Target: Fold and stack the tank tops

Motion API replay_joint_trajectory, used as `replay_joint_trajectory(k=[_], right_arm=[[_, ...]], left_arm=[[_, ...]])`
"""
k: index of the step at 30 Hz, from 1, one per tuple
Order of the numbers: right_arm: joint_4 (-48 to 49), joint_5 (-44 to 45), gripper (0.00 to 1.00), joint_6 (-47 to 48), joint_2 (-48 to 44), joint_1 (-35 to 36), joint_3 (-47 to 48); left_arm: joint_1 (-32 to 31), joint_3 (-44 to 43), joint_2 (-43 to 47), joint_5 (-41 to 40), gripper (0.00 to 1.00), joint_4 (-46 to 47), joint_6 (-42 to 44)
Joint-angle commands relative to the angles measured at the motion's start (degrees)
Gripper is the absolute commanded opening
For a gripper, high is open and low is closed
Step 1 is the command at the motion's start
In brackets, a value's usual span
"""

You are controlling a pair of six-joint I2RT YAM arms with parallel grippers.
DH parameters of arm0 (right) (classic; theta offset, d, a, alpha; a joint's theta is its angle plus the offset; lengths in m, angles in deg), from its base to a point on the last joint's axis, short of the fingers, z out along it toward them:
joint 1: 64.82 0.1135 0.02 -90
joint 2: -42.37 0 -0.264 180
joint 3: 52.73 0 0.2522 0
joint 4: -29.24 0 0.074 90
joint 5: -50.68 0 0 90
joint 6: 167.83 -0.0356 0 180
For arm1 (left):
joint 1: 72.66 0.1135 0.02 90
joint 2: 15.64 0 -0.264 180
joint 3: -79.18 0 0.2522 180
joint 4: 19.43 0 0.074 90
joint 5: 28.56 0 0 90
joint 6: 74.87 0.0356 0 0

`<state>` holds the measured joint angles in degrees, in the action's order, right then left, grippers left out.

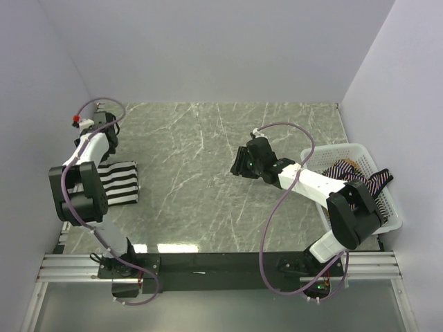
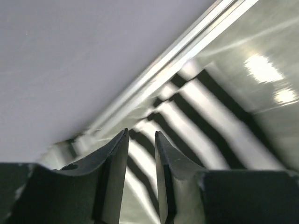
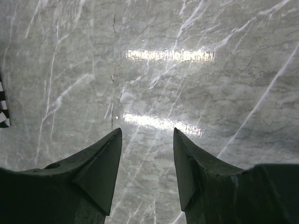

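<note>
The bold black-and-white striped tank top (image 1: 119,181) lies folded on the table by the left wall. My left gripper (image 1: 108,135) hangs just beyond its far edge. In the left wrist view that gripper (image 2: 141,133) is open by a narrow gap with nothing in it, and the striped top (image 2: 205,116) lies below and past its tips. My right gripper (image 1: 237,168) hovers over the bare middle of the table; in its own view it (image 3: 147,131) is open and empty. A thin-striped top with black trim (image 1: 369,182) hangs over the basket edge beside a tan-brown piece (image 1: 349,166).
A white mesh basket (image 1: 331,148) stands at the right edge of the marble table (image 1: 201,138). Pale walls close in the left, back and right sides. A corner of the bold striped top (image 3: 3,108) shows at the left edge of the right wrist view.
</note>
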<state>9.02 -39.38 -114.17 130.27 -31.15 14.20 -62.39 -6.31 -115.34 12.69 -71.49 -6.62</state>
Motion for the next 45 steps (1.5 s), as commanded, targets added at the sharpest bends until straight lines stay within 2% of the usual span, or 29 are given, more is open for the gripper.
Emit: replay_joint_trajectory(k=[1,3,7,12,18,20,29,35,36,39,40,44,45], right_arm=[[0.92,1.19,0.55,0.39,-0.10,0.43,0.71],[0.75,1.90,0.55,0.30,-0.01,0.43,0.71],[-0.13,2.60,0.55,0.04,0.34,0.34,0.97],[-1.01,2.95,0.54,-0.14,-0.53,0.52,0.45],[-1.36,4.18,0.54,-0.14,-2.64,0.69,-1.39],[-1.63,4.36,0.54,-0.31,-2.99,0.87,-1.75],[-2.51,4.89,0.54,-1.10,-5.45,1.49,-3.07],[-3.91,5.59,0.54,-1.11,-7.04,1.66,-2.72],[-4.35,5.77,0.55,-1.02,-7.47,1.66,-2.54],[-6.80,6.47,0.55,-0.32,-8.35,1.75,-0.26],[-7.60,6.91,0.55,-0.05,-8.53,1.66,0.44],[-13.04,12.51,0.60,0.83,-10.29,0.70,5.61],[-15.58,13.67,0.62,0.74,-11.33,0.00,6.41]], left_arm=[[-1.89,-3.96,1.61,9.44,0.34,-3.89,-10.40],[-4.45,-1.59,3.98,12.87,0.34,-1.35,-14.70],[-11.91,9.11,7.85,18.05,0.34,4.28,-25.05],[-13.07,18.62,11.10,20.45,0.34,9.29,-31.94],[-13.07,21.45,7.16,17.21,0.27,9.56,-28.52],[-11.85,22.15,8.11,18.60,0.24,10.00,-27.20],[-10.44,21.27,8.56,16.93,0.23,8.95,-17.28],[-9.03,18.64,8.46,18.34,0.19,5.17,-15.16],[-9.03,17.42,8.90,18.60,0.20,4.56,-15.16],[-9.12,14.69,12.76,20.62,0.35,2.01,-15.60],[-9.12,14.07,13.99,21.67,0.50,1.92,-15.16],[-9.82,10.30,21.98,28.86,0.62,0.95,-14.45],[-12.87,8.90,23.22,30.54,0.65,1.12,-14.37]])
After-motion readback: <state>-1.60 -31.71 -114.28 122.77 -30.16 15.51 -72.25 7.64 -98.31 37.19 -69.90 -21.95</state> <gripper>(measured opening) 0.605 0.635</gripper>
